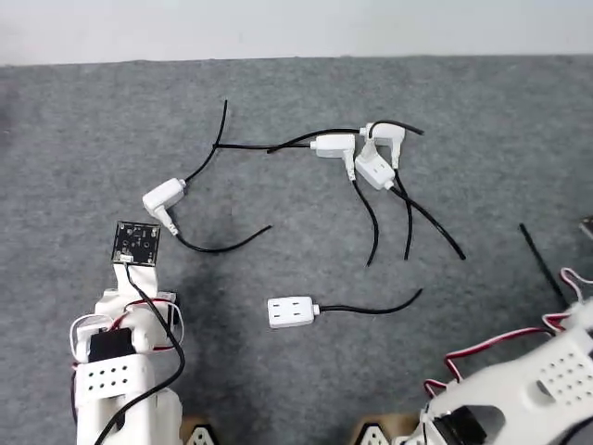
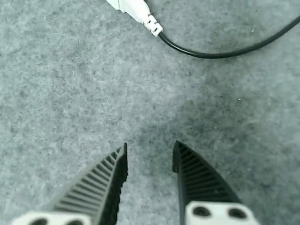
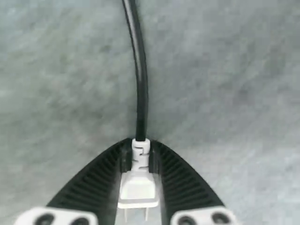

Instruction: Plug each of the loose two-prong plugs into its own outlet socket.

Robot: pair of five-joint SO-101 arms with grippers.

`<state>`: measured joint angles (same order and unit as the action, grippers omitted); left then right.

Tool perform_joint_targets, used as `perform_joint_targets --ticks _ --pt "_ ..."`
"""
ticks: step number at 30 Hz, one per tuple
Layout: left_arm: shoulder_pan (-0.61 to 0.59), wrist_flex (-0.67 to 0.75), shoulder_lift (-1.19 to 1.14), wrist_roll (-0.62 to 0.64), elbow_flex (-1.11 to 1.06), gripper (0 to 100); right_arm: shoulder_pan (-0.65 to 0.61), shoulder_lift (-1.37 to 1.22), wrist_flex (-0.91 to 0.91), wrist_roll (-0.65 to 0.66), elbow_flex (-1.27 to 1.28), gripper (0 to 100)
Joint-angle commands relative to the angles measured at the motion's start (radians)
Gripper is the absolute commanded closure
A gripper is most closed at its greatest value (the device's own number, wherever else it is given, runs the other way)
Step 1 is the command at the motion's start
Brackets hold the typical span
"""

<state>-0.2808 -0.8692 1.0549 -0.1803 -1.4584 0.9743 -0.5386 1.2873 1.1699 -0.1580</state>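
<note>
Closest in, the right pincer (image 3: 140, 143) is clamped tight on a white plug (image 3: 137, 187). Its fingers squeeze the body from both sides, and the black cord (image 3: 138, 70) runs straight out ahead over the grey mat (image 3: 234, 93). Watch the prongs: they point back toward the wrist, not out past the fingertips.

On the other side, the left pincer (image 2: 149, 151) hangs low over the mat, jaws apart and holding nothing. A plug (image 2: 133, 11) already seated in an outlet lies just ahead of it, its cable (image 2: 220, 52) curling away.

A little farther out, seen from above, the outlet strip (image 1: 290, 311) lies flat between the two arms. Its lead (image 1: 371, 308) trails off toward the right arm's side, and there is nothing plugged into it. Beyond that, three more plugs (image 1: 375, 171) sit bunched close together, their cords crossing one another.

The step in hand looks like the carry: one plug is secured and four others are already seated. The next move calls for bringing that plug to the strip and lining its prongs up with a pair of slots. With the prongs facing backward in the grip, that probably needs a turn of the wrist or a regrip. The strip is loose and may slide under a push, so the free left pincer could well pin it down.
</note>
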Motion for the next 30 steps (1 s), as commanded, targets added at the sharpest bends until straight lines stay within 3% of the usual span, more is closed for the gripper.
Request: perform_joint_targets --ticks 1,7,11,17,24,30 --pt "0.009 0.026 0.012 0.008 0.007 85 -0.005 0.117 0.136 -0.15 -0.02 99.1" --pt "0.009 0.026 0.012 0.008 0.005 85 -0.059 0.237 0.367 -0.572 -0.02 99.1" --pt "0.009 0.026 0.012 0.008 0.005 85 -0.165 0.295 0.515 -0.913 -0.011 99.1" --pt "0.009 0.025 0.012 0.008 0.005 85 -0.384 0.343 0.506 -1.554 0.064 99.1" --pt "0.009 0.025 0.012 0.008 0.005 85 -0.671 0.34 0.466 -1.877 0.063 99.1" --pt "0.009 0.025 0.012 0.008 0.005 85 -0.713 0.325 0.424 -2.028 0.072 99.1"
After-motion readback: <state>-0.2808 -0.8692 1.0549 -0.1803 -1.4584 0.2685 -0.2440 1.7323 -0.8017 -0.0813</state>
